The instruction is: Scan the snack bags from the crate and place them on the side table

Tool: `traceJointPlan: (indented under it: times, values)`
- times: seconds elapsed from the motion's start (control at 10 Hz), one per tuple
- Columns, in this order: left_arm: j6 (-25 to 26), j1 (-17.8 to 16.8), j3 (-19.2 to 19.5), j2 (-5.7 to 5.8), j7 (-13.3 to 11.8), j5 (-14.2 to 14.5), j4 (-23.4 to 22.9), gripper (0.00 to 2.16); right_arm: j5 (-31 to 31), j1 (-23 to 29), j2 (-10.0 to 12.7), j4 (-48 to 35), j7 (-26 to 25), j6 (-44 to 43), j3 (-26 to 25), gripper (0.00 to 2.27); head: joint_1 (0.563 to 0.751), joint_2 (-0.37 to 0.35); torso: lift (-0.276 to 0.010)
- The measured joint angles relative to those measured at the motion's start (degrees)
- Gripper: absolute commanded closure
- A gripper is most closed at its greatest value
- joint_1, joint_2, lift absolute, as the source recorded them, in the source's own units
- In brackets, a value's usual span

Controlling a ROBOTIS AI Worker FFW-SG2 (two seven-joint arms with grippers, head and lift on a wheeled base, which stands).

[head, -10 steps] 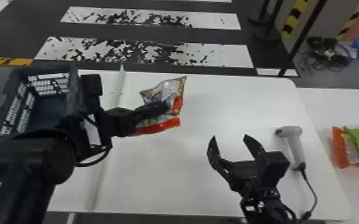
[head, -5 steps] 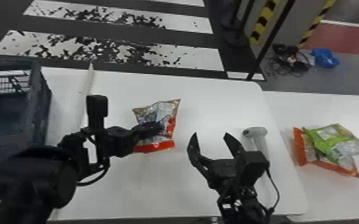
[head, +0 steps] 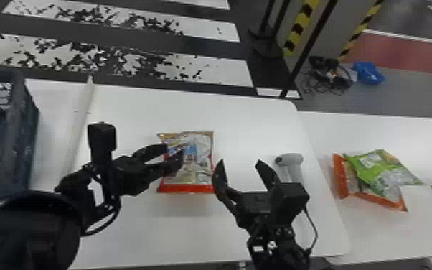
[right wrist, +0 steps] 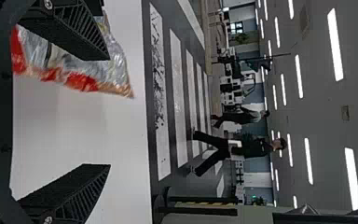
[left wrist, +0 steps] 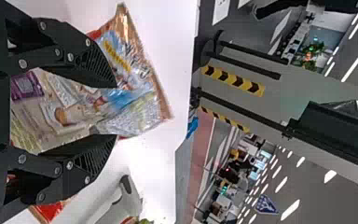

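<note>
Left tool [head: 174, 149], moderately open, grips nothing, at a snack bag [head: 198, 173] on or just above the white worktop [head: 161, 235]. Right tool [head: 240, 162], wide open, is empty nearby. Other bags [head: 376, 172] overlap on the side worktop [head: 427, 143].

Looks like big indoor lab/workshop hall: crosswalk stripes [head: 226, 73] upper left, hazard tape [head: 302, 28] upper right, ceiling strip lights [right wrist: 335, 44].
</note>
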Motion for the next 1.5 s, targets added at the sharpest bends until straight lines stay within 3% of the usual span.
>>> traceJointPlan:
  times: [0.3, 0.5, 0.6, 0.8, 0.9, 1.0, 1.3, 1.5]
  values:
    - [-0.48, 4.08, 4.29, 0.97, 0.12, -0.82, -7.32, 0.03, 0.0, 0.03, 0.07, -0.15, 0.0, 0.15, 0.05, 0.06, 0.695, -0.183, -0.081]
    - [-2.37, 10.11, 9.43, 2.14, 1.72, -4.98, -16.55, 0.04, 0.0, -0.08, 0.07, -0.3, 0.0, 0.15, 0.2, 0.08, 0.695, -0.121, -0.081]
    - [-2.99, 13.12, 12.64, 2.47, 1.8, -5.03, -20.6, 0.04, 0.0, -0.2, 0.03, -0.32, 0.06, 0.16, 0.31, 0.15, 0.695, -0.083, -0.081]
    - [-6.36, 17.9, 18.18, 2.78, 3.53, -4.81, -26.22, 0.04, 0.07, -0.38, -0.02, -0.48, 1.78, 0.05, 0.56, 0.55, 0.695, 0.004, -0.081]
    - [-8.82, 19.72, 20.9, 2.94, 3.83, -4.17, -27.49, 0.04, 0.17, -0.61, -0.07, -0.59, 3.06, 0.0, 0.7, 0.86, 0.695, 0.026, -0.081]
    - [-11.25, 20.99, 22.98, 3.08, 3.79, -3.38, -27.86, 0.04, 0.36, -0.91, -0.09, -0.65, 3.93, 0.0, 0.97, 1.45, 0.695, 0.065, -0.081]
    - [-24.78, 25.42, 28.58, 3.18, 3.66, -1.78, -27.7, 0.04, 1.5, -2.75, -0.16, -0.67, 4.15, 4.61, 2.35, 2.2, 0.695, 0.157, -0.081]
    - [-27.99, 27.07, 30.76, 3.12, 4.64, -0.51, -27.58, 0.05, 2.71, -4.76, -0.31, -0.64, 4.4, 10.44, 2.83, 2.24, 0.695, 0.205, -0.081]
